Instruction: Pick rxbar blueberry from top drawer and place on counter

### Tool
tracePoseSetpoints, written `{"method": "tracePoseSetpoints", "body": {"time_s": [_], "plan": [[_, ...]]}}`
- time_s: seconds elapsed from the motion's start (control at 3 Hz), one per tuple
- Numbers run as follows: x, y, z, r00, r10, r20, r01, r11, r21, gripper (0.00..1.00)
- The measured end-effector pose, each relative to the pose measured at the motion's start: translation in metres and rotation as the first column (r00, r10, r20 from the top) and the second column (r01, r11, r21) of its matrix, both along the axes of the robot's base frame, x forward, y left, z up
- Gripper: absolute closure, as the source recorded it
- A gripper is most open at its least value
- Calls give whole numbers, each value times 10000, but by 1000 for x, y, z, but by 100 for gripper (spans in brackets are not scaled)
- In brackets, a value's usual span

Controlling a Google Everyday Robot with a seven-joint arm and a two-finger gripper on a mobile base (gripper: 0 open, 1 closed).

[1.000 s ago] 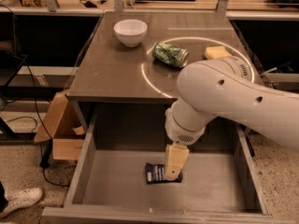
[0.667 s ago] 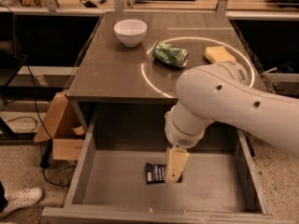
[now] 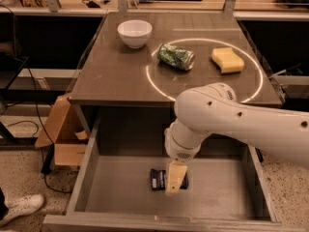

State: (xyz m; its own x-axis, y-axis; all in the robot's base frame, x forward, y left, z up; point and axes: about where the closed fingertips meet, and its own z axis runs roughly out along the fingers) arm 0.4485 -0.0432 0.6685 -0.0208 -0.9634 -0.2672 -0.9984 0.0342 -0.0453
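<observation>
The rxbar blueberry (image 3: pixel 157 179), a dark navy wrapper with white print, lies flat on the bottom of the open top drawer (image 3: pixel 120 197), near its middle. My gripper (image 3: pixel 175 180) hangs down from the white arm (image 3: pixel 231 120) into the drawer. It is right over the bar's right half and hides that part. The counter (image 3: pixel 116 71) is the grey-brown tabletop behind the drawer, with a bright light ring reflected on it.
On the counter stand a white bowl (image 3: pixel 134 33), a crushed green can (image 3: pixel 175 57) and a yellow sponge (image 3: pixel 227 60). A cardboard box (image 3: pixel 63 134) sits on the floor left of the drawer. A shoe (image 3: pixel 19 208) shows at the bottom left.
The arm's upper part has dropped and shifted a little to the left, so more of the counter and the sponge show. The gripper stays over the bar, which has not moved.
</observation>
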Motion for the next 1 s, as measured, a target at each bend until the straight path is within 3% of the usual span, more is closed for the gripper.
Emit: {"method": "tracePoseSetpoints", "body": {"time_s": [0.33, 0.67, 1.0], "plan": [[0, 0, 0, 10000, -1, -1, 1, 10000, -1, 0], [-10, -32, -37, 9961, -715, -520, 700, 9971, -293, 0], [-11, -32, -37, 9960, -720, -530, 705, 9971, -293, 0]]}}
